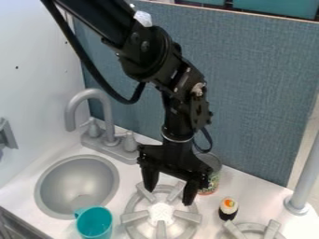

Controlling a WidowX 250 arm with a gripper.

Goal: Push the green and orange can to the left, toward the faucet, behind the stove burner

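The black gripper (169, 190) hangs over the back of the left stove burner (161, 212), its two fingers spread apart with nothing between them. Just behind its right finger stands a can (213, 176) with a coloured label, partly hidden by the gripper. To the right, a small sushi-like piece (228, 207) with a white top, an orange spot and a dark base sits on the counter between the burners. A teal cup (94, 223) stands at the front, left of the left burner, beside the sink's edge.
A grey round sink (45, 189) is at the left, with a grey faucet (107, 113) behind it. A second burner (252, 228) lies at the lower right. A grey post (306, 175) rises at the right edge, and a blue-grey panel (261, 93) stands behind the counter.
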